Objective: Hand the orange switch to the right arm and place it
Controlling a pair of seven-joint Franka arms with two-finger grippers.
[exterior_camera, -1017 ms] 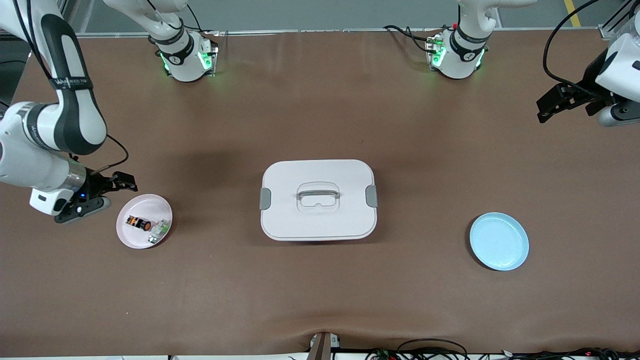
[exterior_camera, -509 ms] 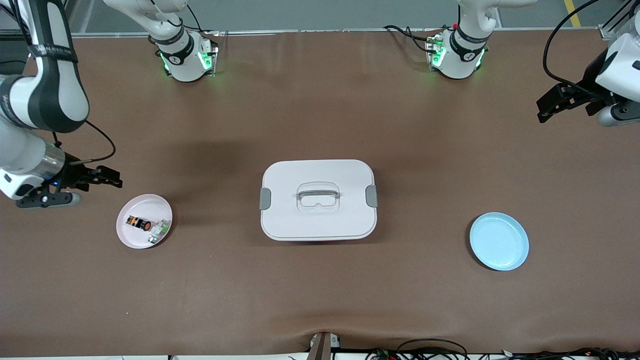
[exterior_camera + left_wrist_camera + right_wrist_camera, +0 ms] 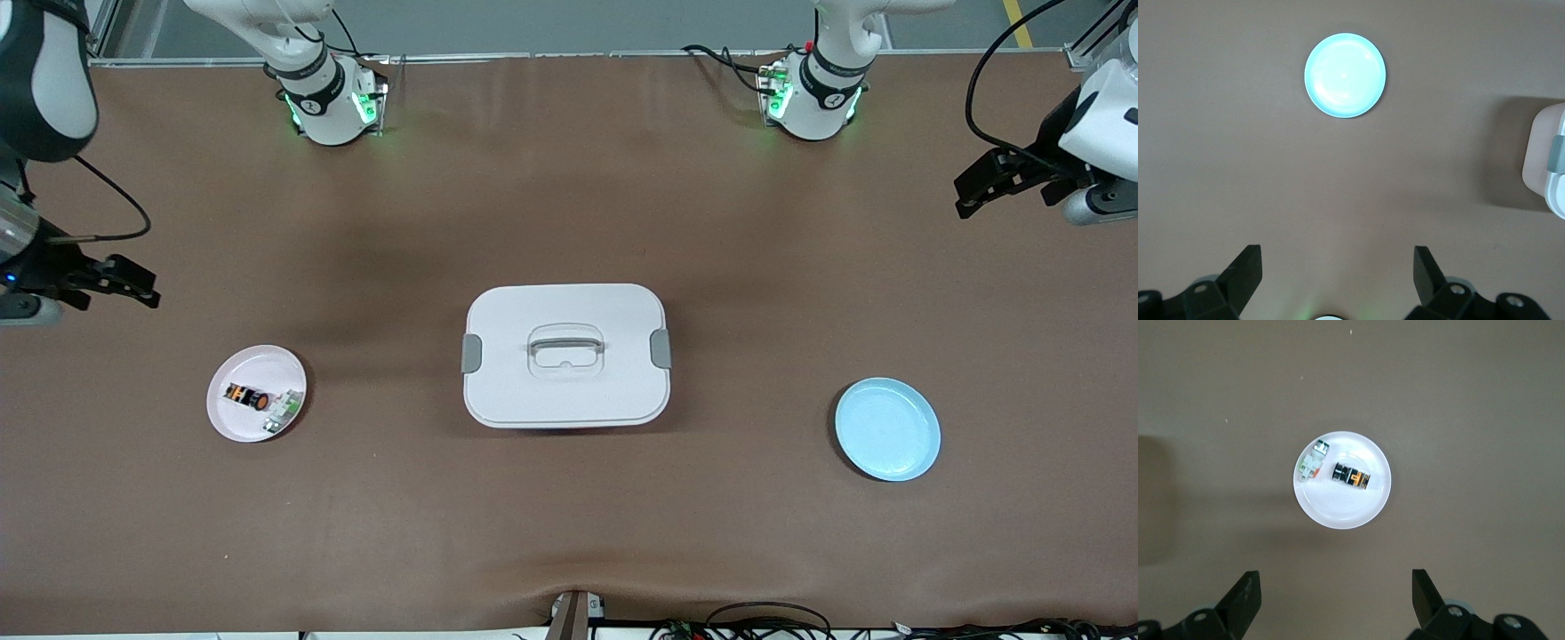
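The tiny black stubby orange switch (image 3: 246, 396) with its round orange end is lying on its side in the small round pale pink plate (image 3: 233, 425), at the right arm's end of the brown counter (image 3: 569, 516). A small green-and-white part (image 3: 283, 409) is sitting just beside it on the same plate.

The right tool (image 3: 133, 286) is hanging over bare counter with its two fingers standing wide apart, holding nothing. From that tool the switch is lying at about five o'clock, and its long side is running from ten o'clock to four o'clock.

The left tool (image 3: 973, 188) is waiting over the other end of the counter, fingers apart and holding nothing too. I think the right arm is much nearer to the switch.

A big white lidded box (image 3: 566, 356) is sitting in the middle, and a round light blue plate (image 3: 887, 429) is lying near the left arm's end.
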